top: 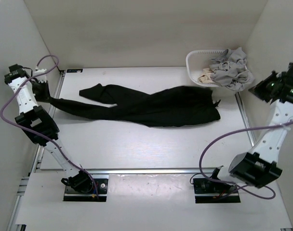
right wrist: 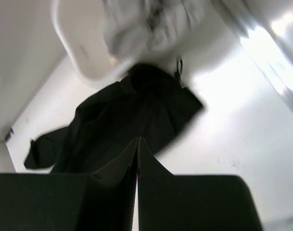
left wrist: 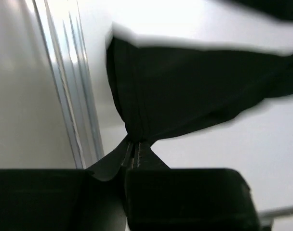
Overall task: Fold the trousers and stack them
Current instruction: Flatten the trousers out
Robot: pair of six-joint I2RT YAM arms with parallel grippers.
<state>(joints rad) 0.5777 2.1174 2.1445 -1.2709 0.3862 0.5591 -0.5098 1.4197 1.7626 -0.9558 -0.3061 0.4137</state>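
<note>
The black trousers (top: 151,108) lie stretched across the middle of the table, waist end at the right near the basket, two legs running left. My left gripper (top: 46,95) is at the far left edge, shut on the end of the lower trouser leg (left wrist: 185,91); the fabric bunches right at the closed fingertips (left wrist: 133,144). My right gripper (top: 256,89) hovers at the far right, shut, nothing between its fingers (right wrist: 138,140). From the right wrist view the trousers (right wrist: 122,120) lie below and ahead of it, apart from the fingers.
A white basket (top: 194,61) stands at the back right, holding light grey garments (top: 231,67) and a beige cloth (top: 206,76). Metal rails (left wrist: 74,96) run along the table's left and right sides. White walls enclose the table.
</note>
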